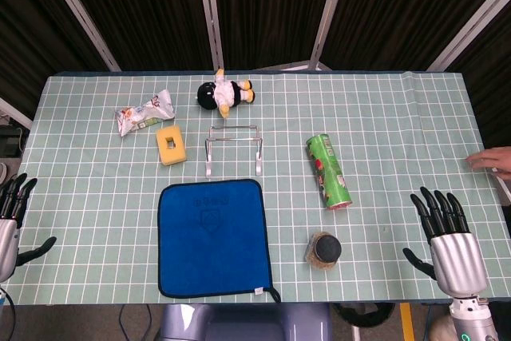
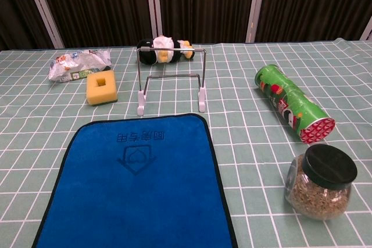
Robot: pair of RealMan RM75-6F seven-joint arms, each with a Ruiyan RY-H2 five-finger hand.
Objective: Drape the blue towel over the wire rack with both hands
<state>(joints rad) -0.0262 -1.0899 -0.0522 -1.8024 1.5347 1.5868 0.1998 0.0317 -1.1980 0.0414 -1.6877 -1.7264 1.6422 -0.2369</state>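
Table [image 1: 399,117], green grid cloth, fills your head view. Blue towel [image 1: 211,237] lies flat at lower centre, near edge at table front. Your right hand [image 1: 444,225] at lower right: fingers spread, holding nothing. Your left hand [image 1: 14,213] at lower left edge: fingers apart, holding nothing. Wire rack [image 1: 233,149] stands upright just above towel, apart from it. Green chip can [image 1: 328,171] lies right of rack. Penguin plush [image 1: 224,93], snack packet [image 1: 144,112], yellow sponge [image 1: 171,145], dark-lidded jar [image 1: 323,248].
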